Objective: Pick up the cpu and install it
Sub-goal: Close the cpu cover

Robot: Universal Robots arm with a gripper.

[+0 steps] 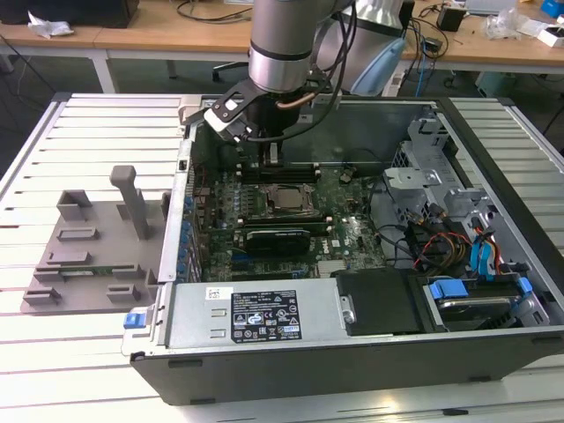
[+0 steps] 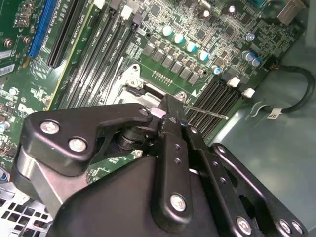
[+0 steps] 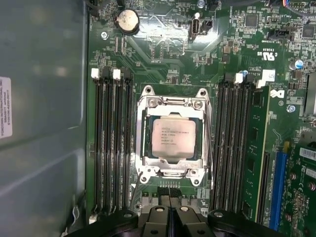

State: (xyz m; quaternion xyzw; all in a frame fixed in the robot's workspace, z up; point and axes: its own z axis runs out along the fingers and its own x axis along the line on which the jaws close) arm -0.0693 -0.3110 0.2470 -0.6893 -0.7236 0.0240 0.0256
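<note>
The cpu (image 3: 171, 138), a small square chip with a silver-grey top, lies flat inside the metal socket frame (image 3: 172, 102) on the green motherboard (image 3: 163, 54). In the exterior view the cpu (image 1: 284, 196) sits mid-board inside the open computer case (image 1: 493, 150). My gripper (image 1: 271, 157) hangs just above the board, a little to the far side of the socket. Its black fingers (image 3: 161, 193) are pressed together with nothing between them, a short way from the socket's edge. In the second wrist view the gripper (image 2: 165, 107) covers most of the socket.
Rows of black memory slots (image 3: 112, 143) flank the socket on both sides. A long black card (image 1: 278, 238) lies just in front of it. Drive cage and cables (image 1: 441, 229) fill the case on the exterior view's right. A grey fixture plate (image 1: 88, 256) lies outside, at the left.
</note>
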